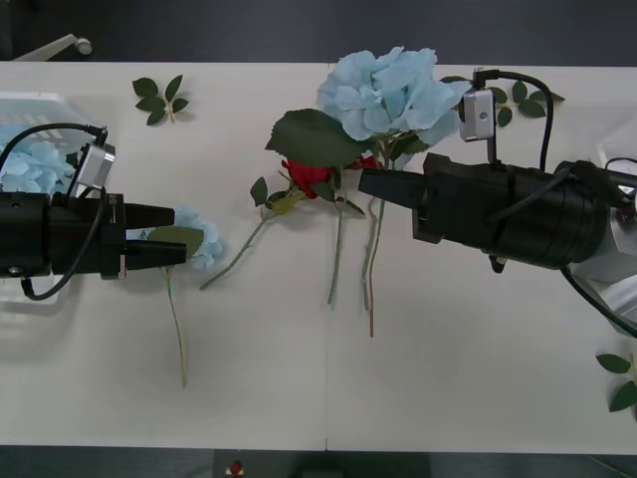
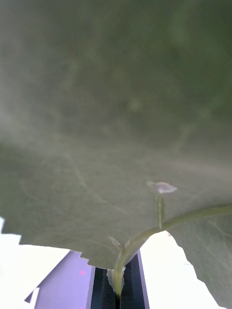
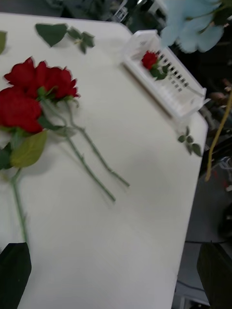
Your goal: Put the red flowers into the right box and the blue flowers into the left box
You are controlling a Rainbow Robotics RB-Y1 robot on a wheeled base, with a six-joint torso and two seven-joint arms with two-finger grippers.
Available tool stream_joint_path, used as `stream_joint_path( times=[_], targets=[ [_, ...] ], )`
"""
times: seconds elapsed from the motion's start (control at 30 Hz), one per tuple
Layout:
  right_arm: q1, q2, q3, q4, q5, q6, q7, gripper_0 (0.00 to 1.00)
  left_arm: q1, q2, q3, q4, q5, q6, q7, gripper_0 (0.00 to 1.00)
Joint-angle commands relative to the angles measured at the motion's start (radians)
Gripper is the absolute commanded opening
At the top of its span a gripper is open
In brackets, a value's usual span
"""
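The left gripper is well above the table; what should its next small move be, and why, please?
Probably move right, jaws open, towards the stem of the blue flower that the right gripper holds. The left gripper is open, its tips well above the table, and the left box is close behind.

- A broad green leaf (image 2: 116, 120) hangs very close to the camera, its pale veined underside facing it and its edge serrated.
- A thin green stem (image 2: 145, 236) curves down from the leaf and runs between the right gripper (image 2: 117, 285)'s two black fingers (image 2: 131, 286).
- The fingers stand closed tight on that stem.
- Pale table surface (image 2: 159, 270) and a purple patch (image 2: 67, 285) show below the leaf's edge.
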Motion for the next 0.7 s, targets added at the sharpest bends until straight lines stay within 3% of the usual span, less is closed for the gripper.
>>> stream_joint_path(
  times=[0.03,0.27,0.7],
  targets=[
    [-0.051,0.002,0.043,-0.045,-0.009,-0.047,0.025,0.00,-0.014,-0.044,-0.093,0.083,0.150,-0.003,-0.258,1.00],
    [-0.106,0.002,0.131,-0.047,-0.011,-0.133,0.016,0.00,-0.013,-0.162,-0.278,0.154,0.332,-0.058,-0.295,1.00],
    [-0.128,0.002,0.167,-0.047,-0.011,-0.178,0.019,0.00,-0.013,-0.323,-0.458,0.103,0.389,-0.236,-0.295,1.00]
  ],
)
